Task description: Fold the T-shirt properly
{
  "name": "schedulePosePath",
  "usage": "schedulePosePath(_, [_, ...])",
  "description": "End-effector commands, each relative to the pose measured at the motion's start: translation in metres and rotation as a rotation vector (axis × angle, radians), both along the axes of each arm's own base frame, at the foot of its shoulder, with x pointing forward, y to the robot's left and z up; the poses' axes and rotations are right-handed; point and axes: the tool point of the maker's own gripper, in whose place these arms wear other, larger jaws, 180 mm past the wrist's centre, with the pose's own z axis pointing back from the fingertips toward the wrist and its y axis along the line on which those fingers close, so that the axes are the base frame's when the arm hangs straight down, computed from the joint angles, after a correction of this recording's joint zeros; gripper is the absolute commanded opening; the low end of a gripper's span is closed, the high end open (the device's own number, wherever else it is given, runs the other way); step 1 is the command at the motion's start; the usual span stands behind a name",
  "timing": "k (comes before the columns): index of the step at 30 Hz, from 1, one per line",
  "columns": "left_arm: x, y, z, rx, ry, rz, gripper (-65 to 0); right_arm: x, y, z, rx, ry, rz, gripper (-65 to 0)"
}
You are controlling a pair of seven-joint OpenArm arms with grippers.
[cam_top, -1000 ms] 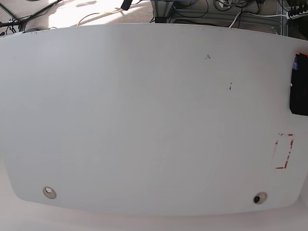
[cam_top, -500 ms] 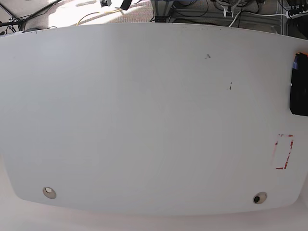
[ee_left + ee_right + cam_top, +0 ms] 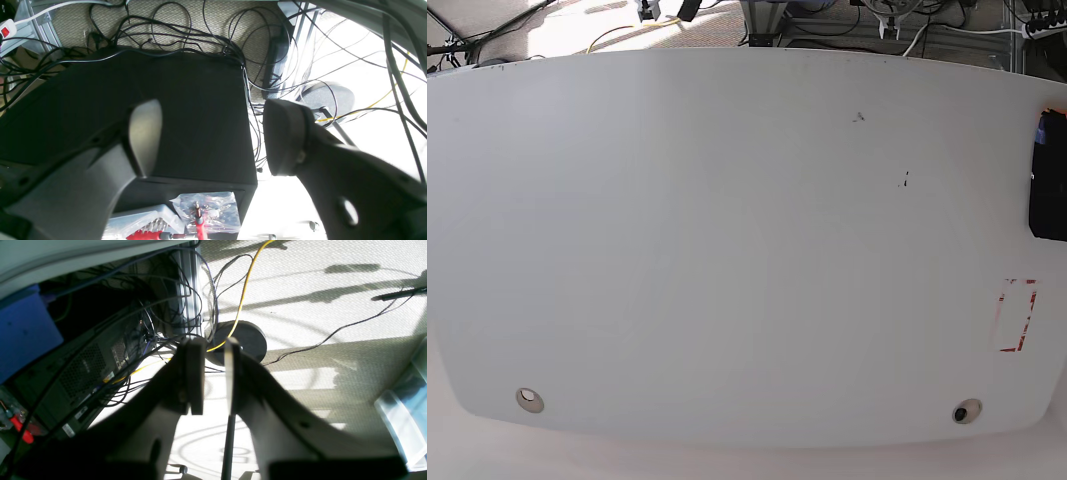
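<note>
At the right edge of the white table (image 3: 727, 250), a flat black shape with a bit of blue at its top lies cut off by the frame; it looks like the T-shirt (image 3: 1049, 190). The tips of both grippers show at the top edge of the base view. In the left wrist view my left gripper (image 3: 213, 133) is open, its fingers wide apart and empty, above a black box on the floor. In the right wrist view my right gripper (image 3: 213, 376) is all but shut, with only a narrow slit between its fingers. It holds nothing and points at the carpet.
A red rectangle mark (image 3: 1017, 315) and two round holes (image 3: 528, 400) (image 3: 967, 412) sit near the table's front. Off the table are the black box (image 3: 186, 110), tangled cables, a bag with red probes (image 3: 206, 213) and a round stand base (image 3: 240, 340).
The table and the black shape look the same. The tips of my grippers have come into view beyond the far edge of the table.
</note>
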Motion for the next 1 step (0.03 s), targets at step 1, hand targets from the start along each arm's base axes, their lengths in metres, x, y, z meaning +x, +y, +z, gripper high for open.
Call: schedulePosePath(1, [0.0006,0.0078,0.0011,0.016,-0.005,0.003,-20.6,-0.0016,-0.0034,0.0008,0.0,-0.002,-0.002,-54.9])
